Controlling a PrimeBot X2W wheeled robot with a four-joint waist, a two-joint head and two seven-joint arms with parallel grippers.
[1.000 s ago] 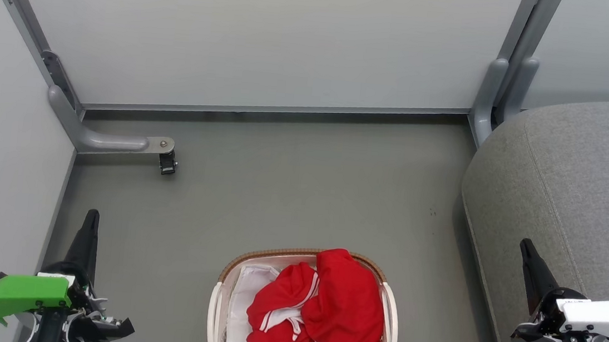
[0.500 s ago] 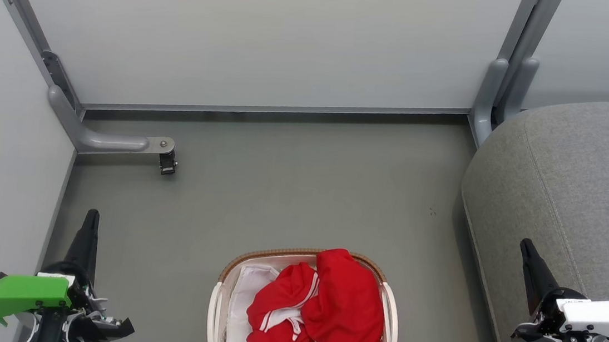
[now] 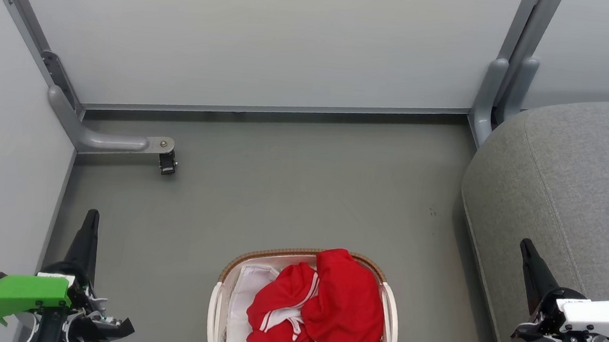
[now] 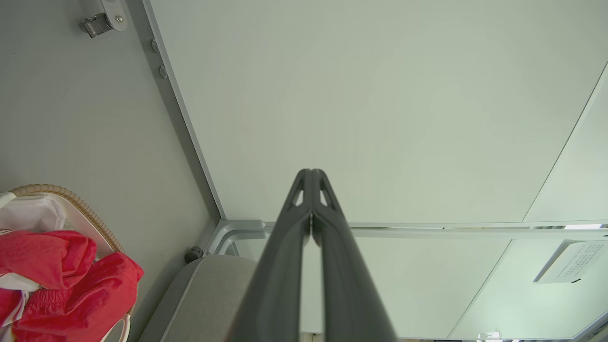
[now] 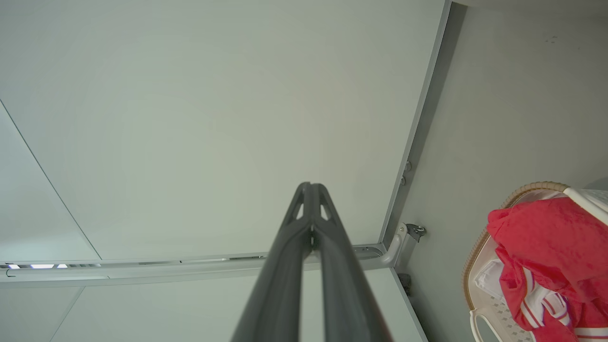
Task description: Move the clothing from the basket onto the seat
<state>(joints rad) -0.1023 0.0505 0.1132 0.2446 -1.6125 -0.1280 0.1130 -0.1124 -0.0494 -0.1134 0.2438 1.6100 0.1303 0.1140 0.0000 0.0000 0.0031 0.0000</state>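
Red clothing (image 3: pixel 325 307) with white stripes lies heaped in the white basket (image 3: pixel 388 299) with a brown woven rim, low in the middle of the head view. The grey seat (image 3: pixel 577 180) fills the right side. My left gripper (image 3: pixel 91 218) is shut and empty at the lower left, well left of the basket. My right gripper (image 3: pixel 526 249) is shut and empty at the lower right, over the seat's near edge. In the wrist views, the shut left gripper (image 4: pixel 311 175) and the shut right gripper (image 5: pixel 310 187) point at pale panels, with the clothing (image 4: pixel 61 280) (image 5: pixel 551 247) at one side.
Pale partition panels (image 3: pixel 251 32) enclose the grey floor (image 3: pixel 291 192) at the back and left. A grey metal foot with a black caster (image 3: pixel 167 162) sticks out at the left rear. A grey post base (image 3: pixel 493 94) stands beside the seat's far corner. White fabric (image 3: pixel 248 291) lines the basket.
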